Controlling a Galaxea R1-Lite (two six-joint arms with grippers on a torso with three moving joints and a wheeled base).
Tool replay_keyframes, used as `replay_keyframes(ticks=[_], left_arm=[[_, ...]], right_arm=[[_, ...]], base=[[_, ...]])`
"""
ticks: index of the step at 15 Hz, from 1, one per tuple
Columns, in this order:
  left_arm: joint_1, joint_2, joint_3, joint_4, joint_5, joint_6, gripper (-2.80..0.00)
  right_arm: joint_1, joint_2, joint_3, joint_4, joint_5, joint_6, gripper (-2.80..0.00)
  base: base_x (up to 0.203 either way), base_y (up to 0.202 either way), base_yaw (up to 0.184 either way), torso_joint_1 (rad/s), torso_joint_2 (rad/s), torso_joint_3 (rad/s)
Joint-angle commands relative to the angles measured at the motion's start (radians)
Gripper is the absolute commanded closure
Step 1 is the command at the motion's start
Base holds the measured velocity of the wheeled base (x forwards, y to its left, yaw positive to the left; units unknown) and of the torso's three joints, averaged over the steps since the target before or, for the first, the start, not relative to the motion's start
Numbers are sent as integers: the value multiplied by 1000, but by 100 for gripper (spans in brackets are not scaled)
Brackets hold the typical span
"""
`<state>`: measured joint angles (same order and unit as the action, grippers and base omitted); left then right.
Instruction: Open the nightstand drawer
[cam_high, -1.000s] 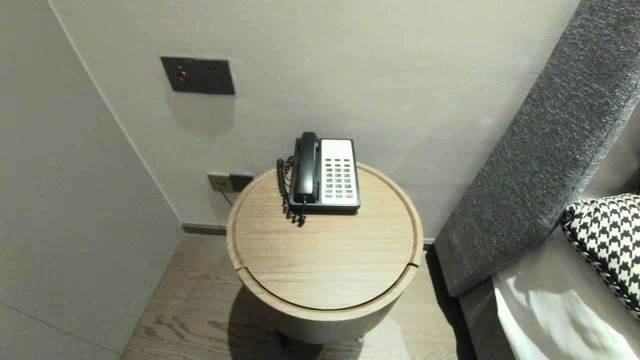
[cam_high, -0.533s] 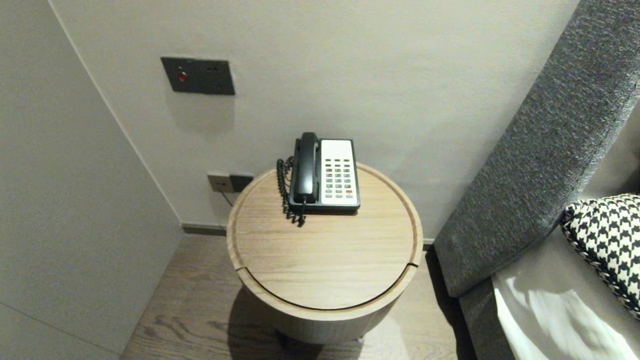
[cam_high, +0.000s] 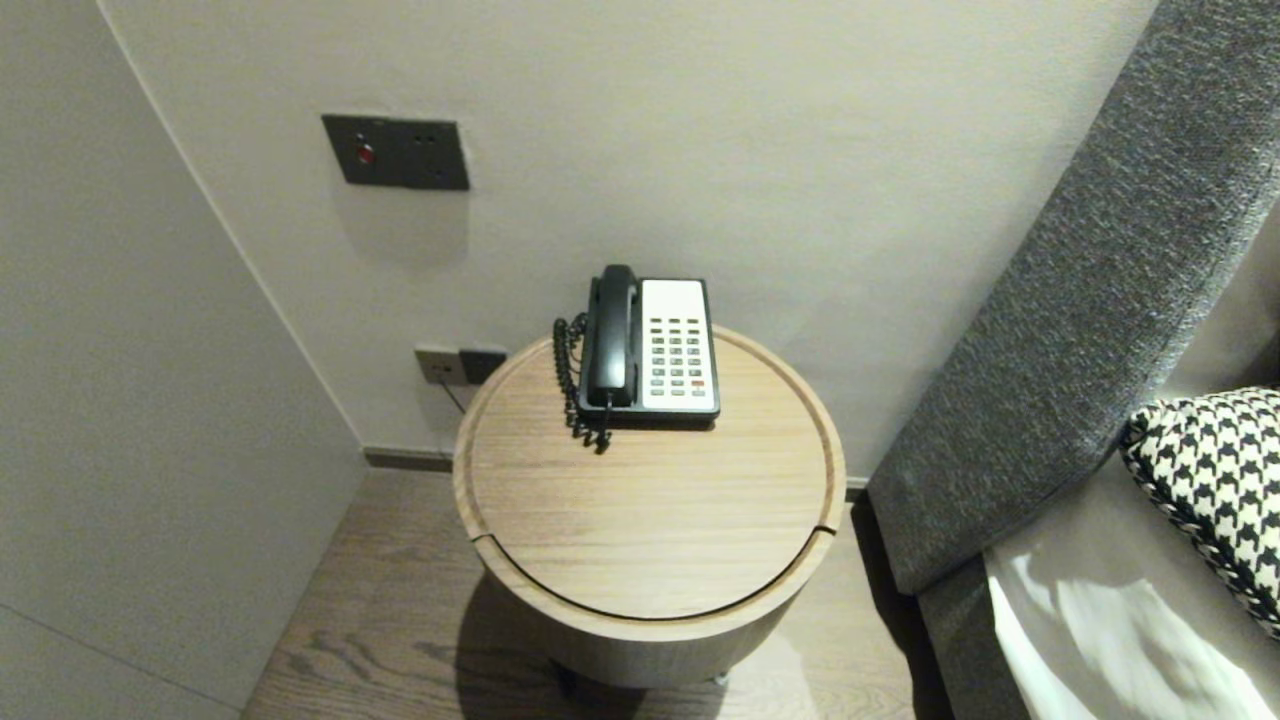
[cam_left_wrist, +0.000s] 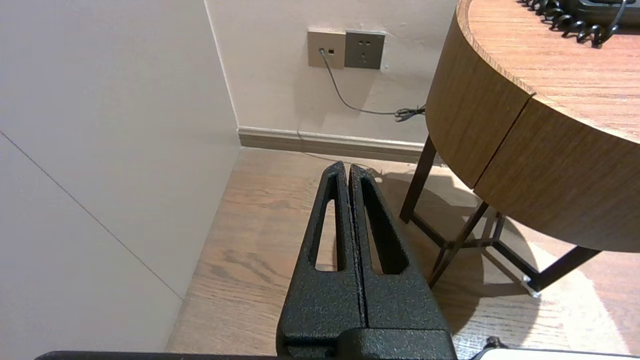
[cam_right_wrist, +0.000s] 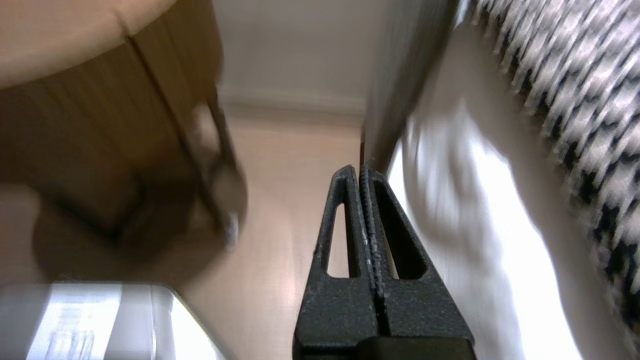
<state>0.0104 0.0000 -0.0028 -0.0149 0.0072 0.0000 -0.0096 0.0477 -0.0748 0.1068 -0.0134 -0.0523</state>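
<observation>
A black and white desk telephone (cam_high: 650, 348) sits at the back of a round wooden side table (cam_high: 650, 520), its black handset (cam_high: 613, 335) on the cradle and its coiled cord (cam_high: 570, 385) hanging at the left side. Neither arm shows in the head view. My left gripper (cam_left_wrist: 346, 167) hangs low over the wooden floor, left of the table (cam_left_wrist: 500, 125), shut with nothing in it. My right gripper (cam_right_wrist: 359, 171) is also low, between the table (cam_right_wrist: 100, 100) and the bed (cam_right_wrist: 475, 210), shut and empty.
A wall stands right behind the table, with a dark switch panel (cam_high: 396, 151) and sockets (cam_high: 460, 364); a cable (cam_left_wrist: 350, 102) runs from one. A second wall closes the left side. A grey headboard (cam_high: 1080, 290) and a houndstooth pillow (cam_high: 1215, 480) lie to the right.
Telephone and table stay the same in the head view. The bright reflection on the bed sheet at the lower right stays the same too.
</observation>
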Motion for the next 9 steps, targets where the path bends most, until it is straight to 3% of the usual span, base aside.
replay_keyframes(ticks=[1,5,9], left_arm=[[0,-2,0,0,1,0,0],[0,-2,0,0,1,0,0],[0,-2,0,0,2,0,0]], right_arm=[[-1,-48,32,-2,4,6,0],[-1,-47,102,-209,2,-2,0],[-1,-46,115,-205,-7,48,0]], base=[[0,0,0,0,0,0],[0,0,0,0,0,0],[0,0,0,0,0,0]])
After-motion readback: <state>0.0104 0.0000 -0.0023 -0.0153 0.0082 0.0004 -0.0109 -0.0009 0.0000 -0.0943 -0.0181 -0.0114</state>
